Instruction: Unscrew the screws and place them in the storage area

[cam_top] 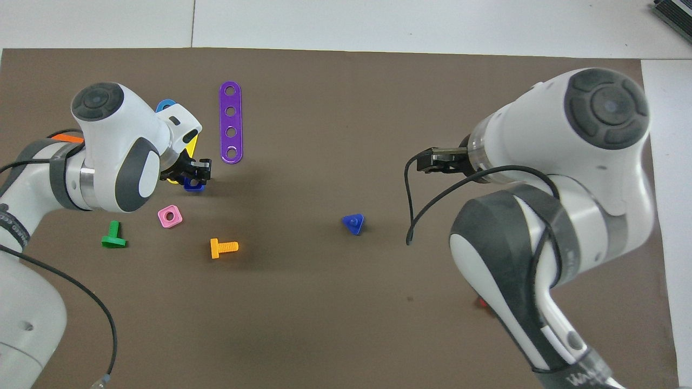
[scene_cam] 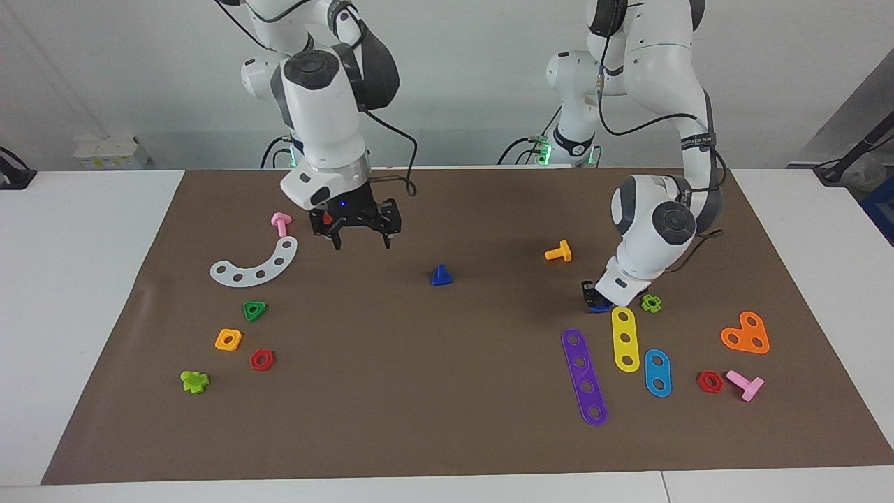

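Observation:
The blue triangular-headed screw [scene_cam: 440, 276] [cam_top: 353, 223] lies alone on the brown mat near the table's middle, with nothing touching it. My left gripper [scene_cam: 597, 300] [cam_top: 194, 175] is low over the mat beside the yellow strip [scene_cam: 625, 339], shut on a blue square nut [scene_cam: 599, 307] [cam_top: 193, 185]. My right gripper [scene_cam: 362, 243] [cam_top: 424, 162] hangs open and holds nothing, over the mat between the red screw [scene_cam: 325, 219] and the blue screw. The storage area [scene_cam: 246, 334] is bare mat among the green, orange and red nuts; in the overhead view the right arm hides it.
A white curved strip [scene_cam: 255, 265] and a pink screw [scene_cam: 281, 223] lie toward the right arm's end. Toward the left arm's end lie an orange screw [scene_cam: 559, 251], a purple strip [scene_cam: 584, 377], a blue strip [scene_cam: 657, 372] and an orange plate [scene_cam: 746, 334].

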### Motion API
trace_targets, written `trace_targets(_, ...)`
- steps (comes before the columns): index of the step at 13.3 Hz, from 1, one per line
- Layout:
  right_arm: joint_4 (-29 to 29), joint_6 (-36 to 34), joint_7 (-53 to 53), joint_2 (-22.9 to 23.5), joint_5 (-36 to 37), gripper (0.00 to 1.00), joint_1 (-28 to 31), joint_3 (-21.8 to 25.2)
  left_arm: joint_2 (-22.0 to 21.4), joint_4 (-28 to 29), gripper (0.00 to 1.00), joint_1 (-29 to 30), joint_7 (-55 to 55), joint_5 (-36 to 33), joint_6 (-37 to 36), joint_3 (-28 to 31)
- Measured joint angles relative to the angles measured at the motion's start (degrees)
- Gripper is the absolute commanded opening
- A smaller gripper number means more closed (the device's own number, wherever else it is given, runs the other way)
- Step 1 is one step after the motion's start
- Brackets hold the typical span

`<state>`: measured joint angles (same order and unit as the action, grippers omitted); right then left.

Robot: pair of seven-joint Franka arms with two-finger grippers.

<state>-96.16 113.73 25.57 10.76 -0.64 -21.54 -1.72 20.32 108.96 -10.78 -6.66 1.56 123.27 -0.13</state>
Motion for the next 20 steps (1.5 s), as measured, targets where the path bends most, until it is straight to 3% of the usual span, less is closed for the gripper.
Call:
trace_targets(6, 0.0, 10.5, 7.6, 8.4, 2.3, 0.99, -7.6, 0.0, -1.7, 1.4, 0.02, -0.1, -0.2, 0.0, 0.8, -0.3)
trace_targets(9, -0.1, 11.8, 7.9, 11.3, 2.3, 0.98, -9.3, 0.0, -1.7, 1.5, 0.05, -0.2, -1.5, 0.0, 2.3, -0.5)
trace_targets(10, -0.5, 12.9, 8.4, 12.0, 2.3, 0.97, -9.9, 0.0, -1.7, 1.6, 0.21, -0.3, -2.0, 0.0, 2.9, -0.6)
trace_targets(11, -1.3, 14.1, 8.8, 12.4, 2.3, 0.96, -10.3, 0.0, -1.7, 1.6, 0.70, -0.4, -2.4, 0.0, 3.4, -0.6)
trace_targets(12, -2.6, 15.2, 8.8, 12.5, 2.3, 0.95, -10.5, 0.0, -1.7, 1.6, 1.00, -0.6, -2.6, 0.1, 3.9, -0.6)
trace_targets(18, -10.9, 20.1, 8.9, 12.0, 3.0, 0.83, -12.5, 0.0, -1.9, 0.5, 1.00, -0.6, -2.6, 0.1, 4.9, -0.2)
trace_targets(20, -11.9, 20.2, 8.9, 11.5, 3.0, 0.71, -12.9, 0.0, -2.8, -2.5, 1.00, 2.8, -0.4, 0.0, 0.5, 0.3)
